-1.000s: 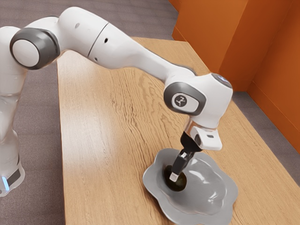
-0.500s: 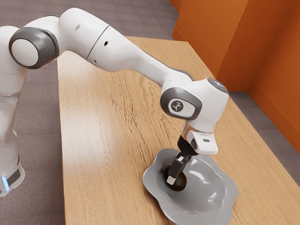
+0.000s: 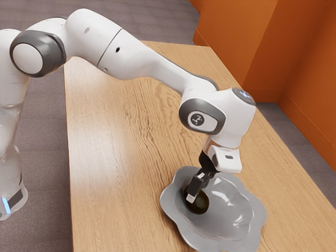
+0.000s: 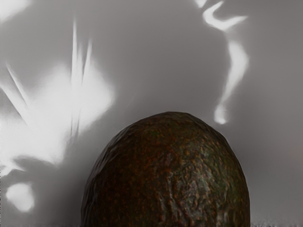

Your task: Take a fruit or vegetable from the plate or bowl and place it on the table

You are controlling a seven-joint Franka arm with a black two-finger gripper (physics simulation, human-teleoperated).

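A wooden worktop (image 3: 105, 157) spreads around a grey bowl (image 3: 226, 210). From the exterior view's left, a white arm (image 3: 131, 58) reaches into it. The avocado (image 3: 200, 205) lies unmoved inside the bowl. Beside it, the jaws have shifted slightly toward that left; spread or pinching, I cannot tell. Probably grasp alignment; lifting remains.

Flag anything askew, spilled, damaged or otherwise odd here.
Nothing stands out: the avocado is inside the gray bowl, its visible skin looks unbroken, and the bowl's wavy rim looks like design, not damage.
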